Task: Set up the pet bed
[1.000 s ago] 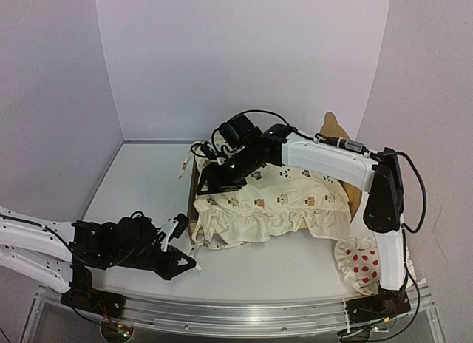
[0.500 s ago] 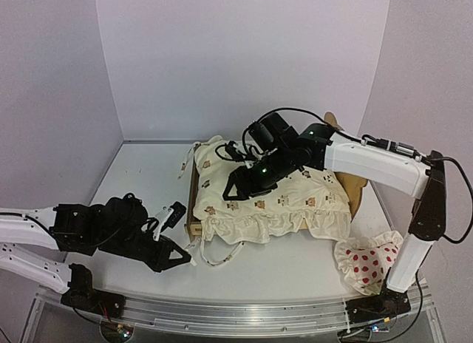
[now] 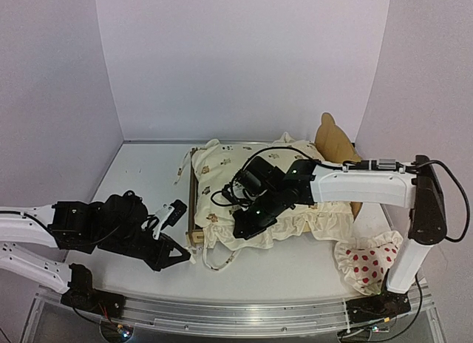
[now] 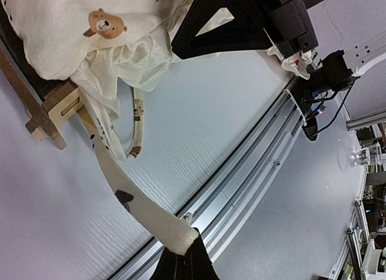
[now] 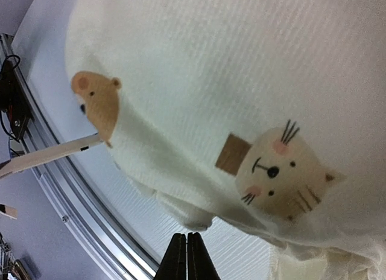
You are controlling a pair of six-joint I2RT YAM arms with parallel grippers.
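The pet bed is a plywood frame, its left rail [image 3: 193, 204] and scalloped headboard [image 3: 333, 138] showing from under a cream animal-print cover [image 3: 222, 164] spread over it. My left gripper [image 3: 186, 256] hangs above the table by the bed's front left corner [image 4: 55, 106], shut on the end of the cover's cream tie strap [image 4: 139, 207]. My right gripper [image 3: 244, 228] hangs over the cover's front ruffle. In the right wrist view its jaws [image 5: 186, 256] are shut with nothing between them, just below a fold of the cover [image 5: 241, 99].
A white red-dotted ruffled pillow [image 3: 366, 265] lies on the table at the front right, beside the right arm's base. A metal rail [image 3: 236, 313] runs along the table's near edge. Purple walls close in the left, back and right.
My right arm has swung from the bed's back left corner to its front edge and its jaws have shut. The left gripper has drawn the strap slightly left.
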